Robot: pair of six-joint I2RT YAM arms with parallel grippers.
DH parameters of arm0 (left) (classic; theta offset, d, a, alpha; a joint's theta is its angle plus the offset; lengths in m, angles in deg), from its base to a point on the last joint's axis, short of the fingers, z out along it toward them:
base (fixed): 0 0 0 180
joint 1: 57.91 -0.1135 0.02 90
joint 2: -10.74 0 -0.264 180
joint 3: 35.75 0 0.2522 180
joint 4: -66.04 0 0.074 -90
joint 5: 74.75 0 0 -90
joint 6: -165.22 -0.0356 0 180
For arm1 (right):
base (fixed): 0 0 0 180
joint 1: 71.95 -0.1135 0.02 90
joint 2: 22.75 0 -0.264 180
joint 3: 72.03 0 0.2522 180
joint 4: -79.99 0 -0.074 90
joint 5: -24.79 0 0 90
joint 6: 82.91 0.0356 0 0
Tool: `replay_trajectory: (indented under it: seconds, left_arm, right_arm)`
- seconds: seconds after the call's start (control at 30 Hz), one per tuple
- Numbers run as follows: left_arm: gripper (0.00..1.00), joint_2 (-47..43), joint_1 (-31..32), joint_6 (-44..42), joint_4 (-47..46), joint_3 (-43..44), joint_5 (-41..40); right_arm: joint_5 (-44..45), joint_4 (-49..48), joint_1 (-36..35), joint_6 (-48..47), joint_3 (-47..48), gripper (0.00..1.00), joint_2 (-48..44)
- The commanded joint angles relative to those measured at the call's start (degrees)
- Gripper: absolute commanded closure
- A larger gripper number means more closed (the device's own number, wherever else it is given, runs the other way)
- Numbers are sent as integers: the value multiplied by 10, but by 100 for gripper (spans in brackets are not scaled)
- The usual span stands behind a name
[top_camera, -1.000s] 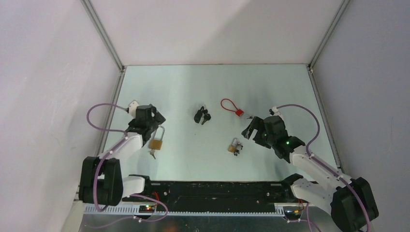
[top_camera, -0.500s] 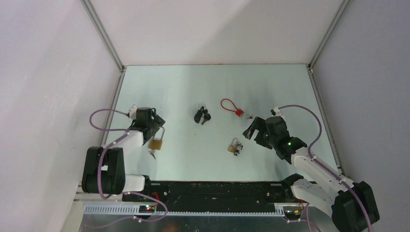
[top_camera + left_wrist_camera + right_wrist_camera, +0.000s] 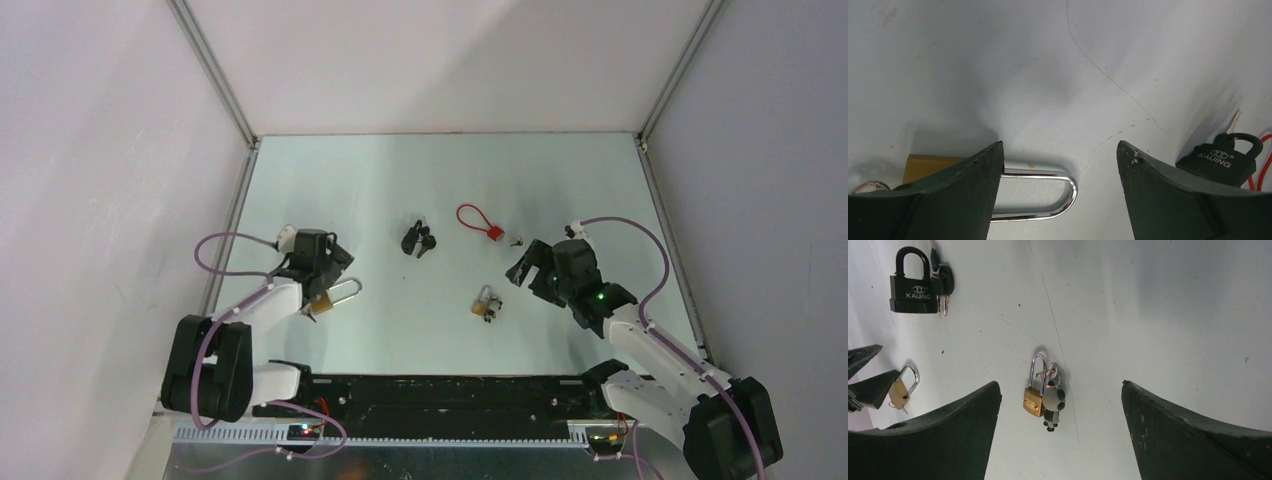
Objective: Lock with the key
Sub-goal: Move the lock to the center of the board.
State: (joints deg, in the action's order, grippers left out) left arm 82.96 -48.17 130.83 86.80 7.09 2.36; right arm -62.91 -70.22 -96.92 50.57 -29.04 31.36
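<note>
Step in hand: securing the lock. The left gripper (image 3: 1058, 146), jaws apart and holding nothing, straddles the brass padlock (image 3: 930, 166) lying flat on the table's (image 3: 400, 180) left side. The right gripper (image 3: 1060, 385) hovers equally spread. The next move likely requires closing on the lock body.

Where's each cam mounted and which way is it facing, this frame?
Top external: above and behind, looking down at the table; both arms show.
Left wrist: on left gripper, facing down over large brass padlock; its fingers show.
Right wrist: on right gripper, down at small brass padlock; fingers show.
Both wrist views share the black padlock.
</note>
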Motion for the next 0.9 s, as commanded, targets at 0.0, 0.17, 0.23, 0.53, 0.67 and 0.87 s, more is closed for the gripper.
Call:
replay_trajectory:
  seconds: [0.0, 0.17, 0.23, 0.53, 0.67, 0.87]
  left_arm:
    - [15, 19, 21, -17, 50, 24, 28]
    - [15, 26, 23, -85, 144, 81, -70]
    - [12, 17, 23, -90, 178, 100, -121]
    - [4, 42, 22, -69, 265, 130, -213]
    - [11, 77, 24, -70, 272, 130, -178]
    - [11, 75, 39, -88, 272, 127, -110]
  right_arm:
    - [2, -2, 7, -4, 1, 8, -10]
    - [-6, -2, 15, -7, -2, 8, -22]
    - [-7, -2, 16, -9, -6, 7, -26]
    - [-16, -8, 26, -10, -24, 7, -38]
    - [-16, -9, 30, -10, -29, 7, -45]
    - [-31, -7, 34, -7, -31, 8, -56]
